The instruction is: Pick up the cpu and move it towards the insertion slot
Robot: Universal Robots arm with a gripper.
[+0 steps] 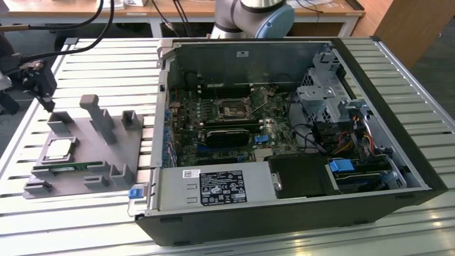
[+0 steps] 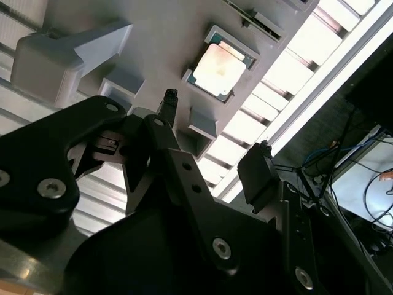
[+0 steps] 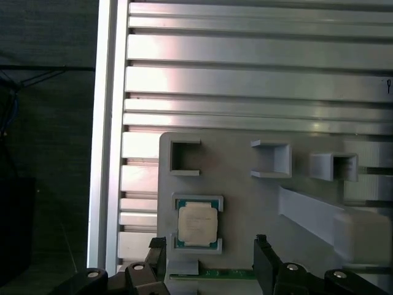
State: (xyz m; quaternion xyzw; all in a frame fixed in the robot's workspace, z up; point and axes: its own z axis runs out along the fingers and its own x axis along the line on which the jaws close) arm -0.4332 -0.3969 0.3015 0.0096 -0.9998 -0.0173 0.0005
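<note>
You are getting even daylight on the slatted table point(image 1: 92, 58) at nine o'clock in the exterior view; glare is bleaching the cpu point(image 2: 219, 67) in the second wrist view.

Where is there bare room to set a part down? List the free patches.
Free: slatted table behind the grey tray, and the strip in front of it, at the exterior view's lower left. Crowded: the tray, carrying the cpu, memory stick and posts, with the open hand above it; and inside the computer case.
</note>
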